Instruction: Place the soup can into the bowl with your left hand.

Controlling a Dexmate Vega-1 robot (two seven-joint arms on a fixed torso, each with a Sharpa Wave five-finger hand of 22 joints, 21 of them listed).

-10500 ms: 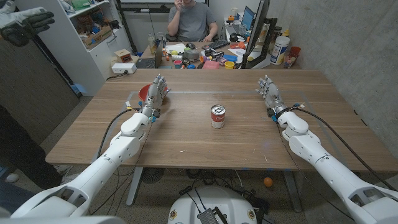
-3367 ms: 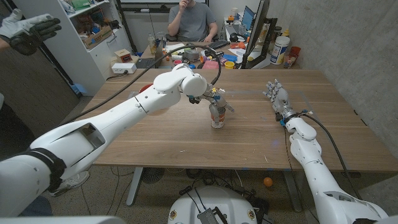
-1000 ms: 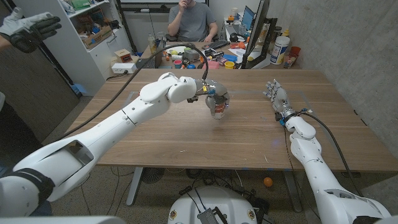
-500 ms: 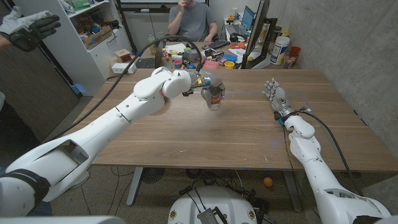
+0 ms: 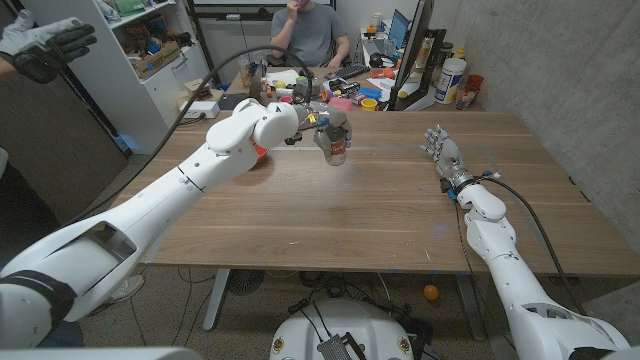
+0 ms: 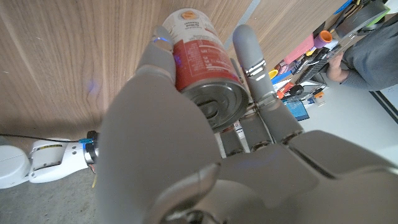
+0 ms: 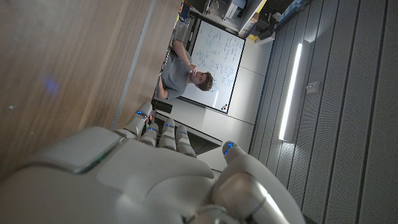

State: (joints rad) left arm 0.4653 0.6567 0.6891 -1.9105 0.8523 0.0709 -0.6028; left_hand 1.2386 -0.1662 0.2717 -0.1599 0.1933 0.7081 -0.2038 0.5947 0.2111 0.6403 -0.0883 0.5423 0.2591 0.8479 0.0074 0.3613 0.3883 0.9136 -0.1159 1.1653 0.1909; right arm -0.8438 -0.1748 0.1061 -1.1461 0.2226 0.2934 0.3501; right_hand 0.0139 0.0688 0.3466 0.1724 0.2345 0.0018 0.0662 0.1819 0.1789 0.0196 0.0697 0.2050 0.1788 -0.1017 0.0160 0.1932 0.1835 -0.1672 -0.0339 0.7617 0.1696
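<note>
- The robot's left hand (image 5: 322, 128) is gripping the red-and-white metal soup can (image 5: 336, 146) with fingers wrapped round its side, holding it in the air above the wooden table (image 5: 400, 215), toward the far edge and a little left of the middle.
- In the left wrist view the soup can (image 6: 202, 68) is sitting tilted between thumb and fingers, its metal end facing the palm.
- The carrying step looks to be in hand: the can is lifted but not yet in the bowl.
- The red bowl (image 5: 260, 154) is peeking out behind the left arm, near the table's far left corner; the next move probably calls for carrying the can leftward over it, lowering, then releasing.
- The right hand (image 5: 441, 153) is standing with fingers spread, holding nothing, near the table's right side.
- Beyond the far edge a person (image 5: 305, 30) is sitting at a cluttered desk; a white shelf unit (image 5: 150, 55) is standing at the left.
</note>
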